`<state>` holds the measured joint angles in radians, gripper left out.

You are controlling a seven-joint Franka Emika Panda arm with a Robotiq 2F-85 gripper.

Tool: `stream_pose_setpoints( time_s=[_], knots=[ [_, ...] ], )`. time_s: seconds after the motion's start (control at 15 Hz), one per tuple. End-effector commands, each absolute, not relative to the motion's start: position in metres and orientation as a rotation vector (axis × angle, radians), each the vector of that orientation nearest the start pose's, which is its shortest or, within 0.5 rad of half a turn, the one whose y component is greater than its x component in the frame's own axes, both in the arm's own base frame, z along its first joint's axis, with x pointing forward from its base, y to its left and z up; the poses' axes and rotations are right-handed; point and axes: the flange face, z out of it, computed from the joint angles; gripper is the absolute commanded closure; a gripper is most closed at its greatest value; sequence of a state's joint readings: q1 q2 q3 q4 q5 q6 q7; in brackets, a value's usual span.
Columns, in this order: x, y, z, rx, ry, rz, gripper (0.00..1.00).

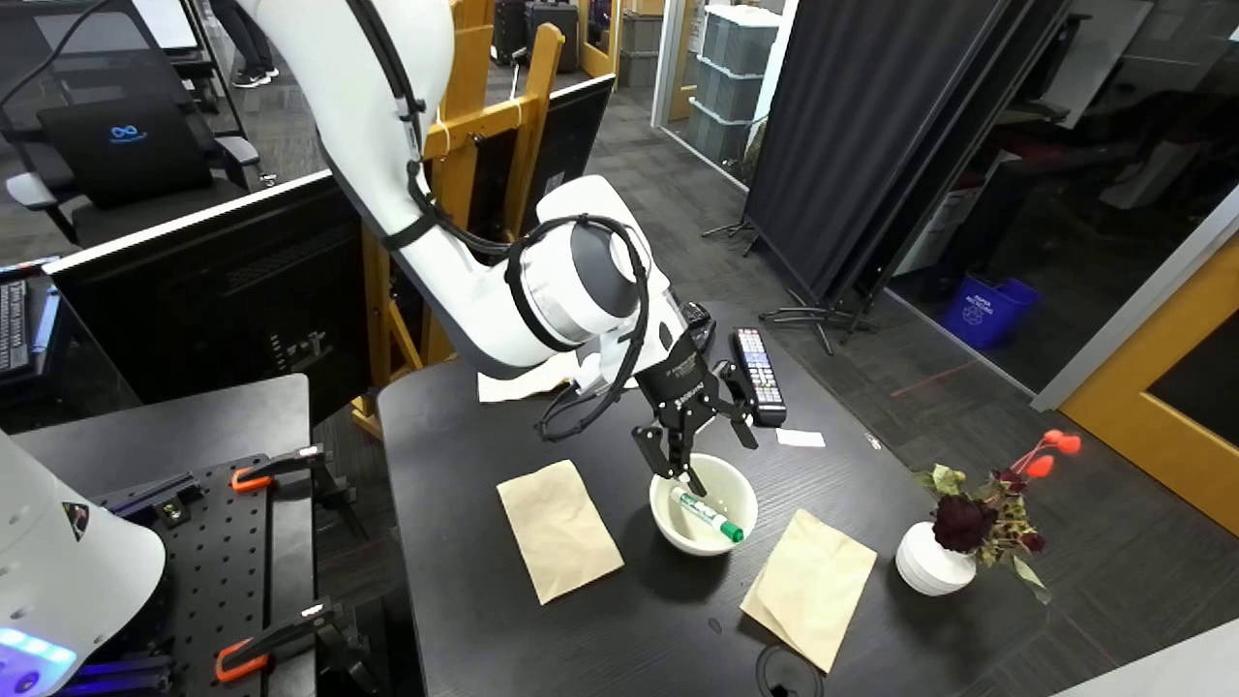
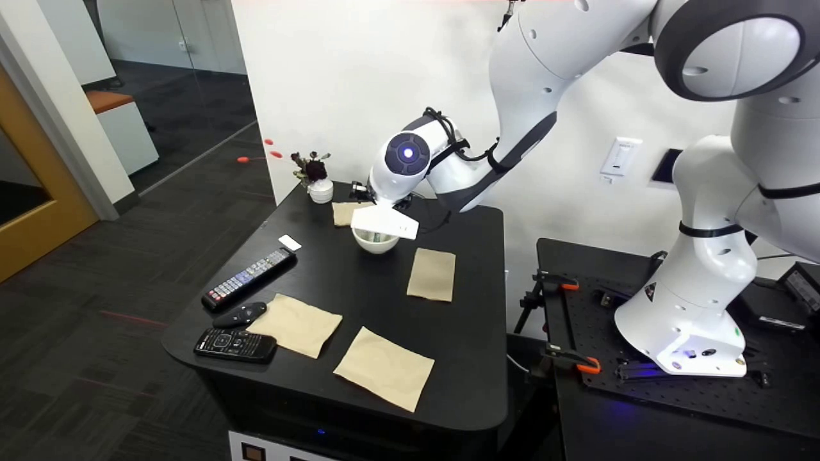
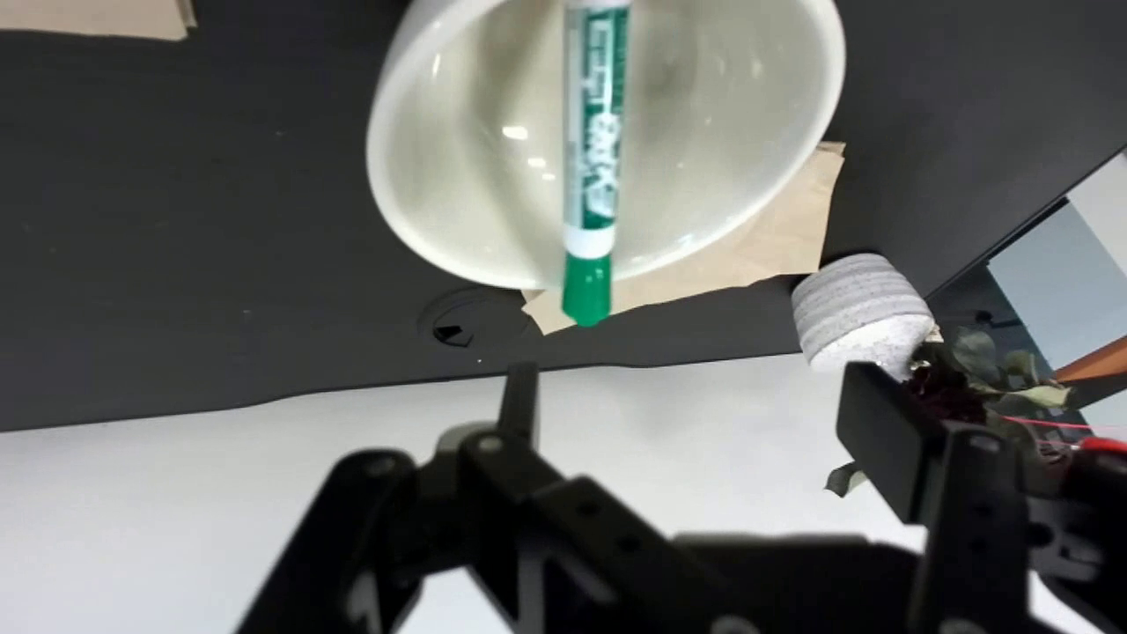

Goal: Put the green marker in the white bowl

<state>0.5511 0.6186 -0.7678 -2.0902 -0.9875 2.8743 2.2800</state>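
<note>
The green marker lies in the white bowl in an exterior view, its green cap end at the rim. In the wrist view the marker runs almost straight up and down across the bowl, with the cap overlapping and extending past the rim. The marker's other end is cut off at the frame's top. My gripper is open, with nothing between its fingers. In an exterior view the gripper is just above the bowl's edge, apart from the marker. The bowl also shows in an exterior view, partly covered by the wrist.
Tan paper notes lie on both sides of the bowl. A white vase with red flowers stands near the table edge. A long black remote and smaller remotes lie along another edge. A wall stands behind the table.
</note>
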Motion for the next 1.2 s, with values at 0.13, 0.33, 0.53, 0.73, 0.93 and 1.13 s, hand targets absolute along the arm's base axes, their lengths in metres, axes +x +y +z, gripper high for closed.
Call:
stream_pose_setpoints(
  time_s=[0.13,0.33,0.53,0.73,0.93,1.13],
  knots=[
    [0.581,-0.065,0.236,-2.556,1.888,-1.148,0.00],
    [0.571,-0.069,0.254,-2.594,1.803,-1.099,0.00],
    [0.558,-0.074,0.270,-2.617,1.736,-1.057,0.00],
    [0.544,-0.078,0.281,-2.639,1.691,-1.022,0.00],
    [0.551,-0.079,0.275,-2.654,1.720,-1.041,0.00],
    [0.542,-0.079,0.281,-2.659,1.699,-1.014,0.00]
  ],
)
